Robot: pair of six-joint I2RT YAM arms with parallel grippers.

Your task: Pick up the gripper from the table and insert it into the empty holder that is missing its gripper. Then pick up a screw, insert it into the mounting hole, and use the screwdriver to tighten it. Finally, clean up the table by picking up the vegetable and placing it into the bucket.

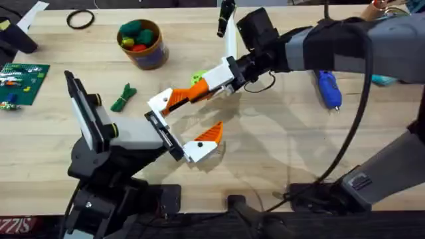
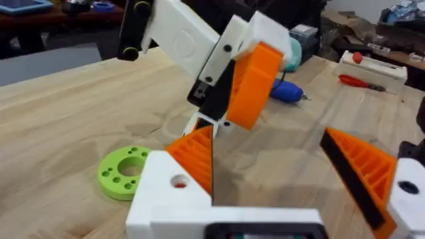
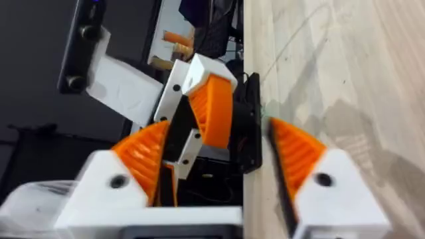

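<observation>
My right gripper (image 1: 194, 90) (image 3: 218, 129) hovers over the table's middle, open and holding nothing. Just in front, my left gripper (image 1: 211, 141) (image 2: 265, 143) stands open and holds nothing. The lime-green disc (image 1: 198, 78) (image 2: 123, 172) lies on the table under the right gripper. Farther left lies the dark green vegetable (image 1: 123, 97). The tan bucket (image 1: 143, 58) stands at the back left. The blue screwdriver (image 1: 329, 89) (image 2: 285, 91) lies at the right. Whether the black-topped white post (image 1: 230, 36) is the holder I cannot tell.
Round green, red and yellow toys sit in the bucket. A green circuit board (image 1: 23, 79) lies at the far left and a black ring (image 1: 80, 20) at the back left. A white box with red parts (image 2: 372, 66) sits beyond the screwdriver.
</observation>
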